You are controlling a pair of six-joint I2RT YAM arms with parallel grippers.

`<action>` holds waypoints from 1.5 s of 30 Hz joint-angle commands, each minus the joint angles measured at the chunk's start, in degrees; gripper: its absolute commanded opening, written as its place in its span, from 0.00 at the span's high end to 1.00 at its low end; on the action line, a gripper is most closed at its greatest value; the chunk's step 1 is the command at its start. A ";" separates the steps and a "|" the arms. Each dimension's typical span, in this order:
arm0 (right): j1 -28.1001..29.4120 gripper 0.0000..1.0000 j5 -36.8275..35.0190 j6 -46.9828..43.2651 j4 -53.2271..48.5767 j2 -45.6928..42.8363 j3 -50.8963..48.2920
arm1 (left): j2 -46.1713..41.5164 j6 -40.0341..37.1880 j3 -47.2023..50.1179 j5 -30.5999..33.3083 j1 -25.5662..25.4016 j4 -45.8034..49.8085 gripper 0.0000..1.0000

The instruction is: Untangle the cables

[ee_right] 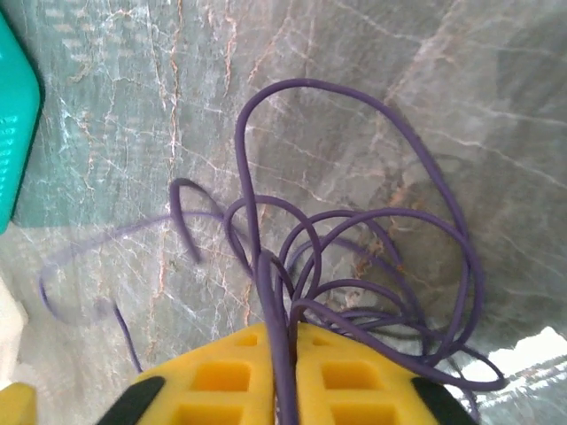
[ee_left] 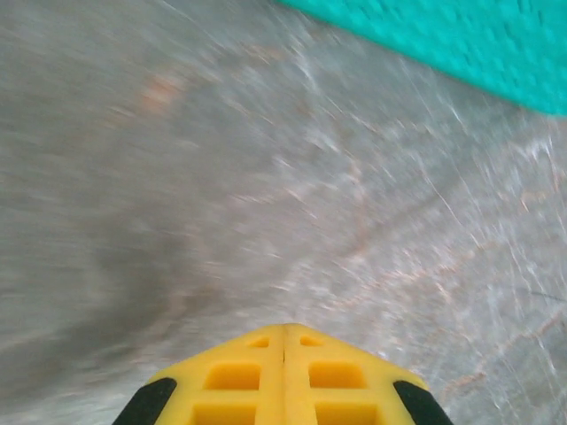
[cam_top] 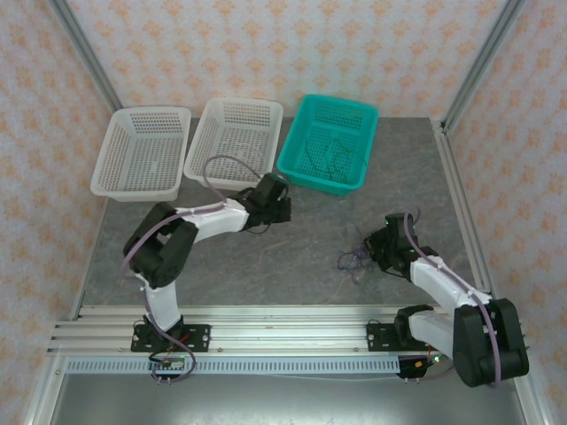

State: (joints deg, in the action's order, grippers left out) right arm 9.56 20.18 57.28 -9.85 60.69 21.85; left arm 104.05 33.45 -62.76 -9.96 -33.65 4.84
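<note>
The right gripper (ee_right: 283,341) is slightly open around a purple cable (ee_right: 306,82): one strand is running straight up between its yellow fingers, which are sitting on both sides of it without gripping it. From there the cable is spreading outward in several overlapping loops across the grey marbled table (cam_top: 292,266), on the near side of the teal basket (cam_top: 310,174) and slightly to its right. One loose end is trailing back toward the basket's corner.

The left gripper (ee_left: 283,332) is sitting with its two yellow fingers pressed together and nothing between them, hovering low over bare table just in front of the teal basket's near-left corner.

Inside the teal basket, a wispy clump of thin dark wires (cam_top: 330,155) is lying on the floor; whether they are crossing one another is too fine to tell. Two white baskets (cam_top: 142,150) are standing in a row to the left of the teal one, and their contents are too faint to make out.

By my judgement the job is only partly along. The purple cable is looking separated from the rest, though heavily coiled on itself, and the clump in the teal basket is probably waiting to be pulled apart.

No brand, label or readable writing is showing anywhere.
</note>
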 commanded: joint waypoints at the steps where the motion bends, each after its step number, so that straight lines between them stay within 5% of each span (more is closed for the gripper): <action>1: -0.25 0.84 -2.82 -0.71 -3.04 -2.82 0.14 | -3.49 -2.02 2.68 2.15 0.38 2.01 1.00; 5: -0.22 0.87 3.78 -4.90 0.69 -3.42 1.59 | -5.61 -4.48 5.30 -6.27 0.10 -4.95 1.00; 9: -0.17 0.94 10.76 -8.82 3.43 -2.21 3.41 | -5.39 -6.12 4.41 -16.09 -2.55 -13.79 0.67; 17: 2.75 1.00 22.64 -13.20 6.16 -1.27 7.52 | 0.94 -6.78 -3.76 -12.90 -6.54 -12.52 0.37; 24: 6.41 1.00 25.49 -16.67 5.42 -4.98 9.09 | 1.71 -8.52 -5.06 -11.93 -5.69 -9.56 0.24; 27: 6.60 1.00 26.54 -16.36 6.94 -5.66 8.75 | 1.85 -9.27 -4.33 -11.43 -5.05 -8.07 0.24; 32: 7.14 1.00 28.48 -15.33 9.96 -5.84 8.53 | 3.11 -10.78 -2.63 -21.40 -4.50 -11.01 0.24; 38: 7.30 1.00 28.42 -14.55 11.39 -6.27 8.82 | 5.02 -7.54 -3.07 -15.36 -3.90 -8.02 0.31; 42: 7.31 1.00 27.81 -14.46 11.00 -7.09 8.74 | 7.97 -5.20 -3.07 -14.75 -3.19 -8.94 0.50; 45: 7.31 1.00 25.49 -15.07 9.71 -7.74 8.24 | 7.26 -5.13 -2.43 -13.71 -3.00 -9.39 0.82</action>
State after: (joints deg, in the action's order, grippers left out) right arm 16.49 47.35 42.59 -0.99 54.39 29.23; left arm 111.98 27.73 -65.93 -25.76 -37.19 -4.78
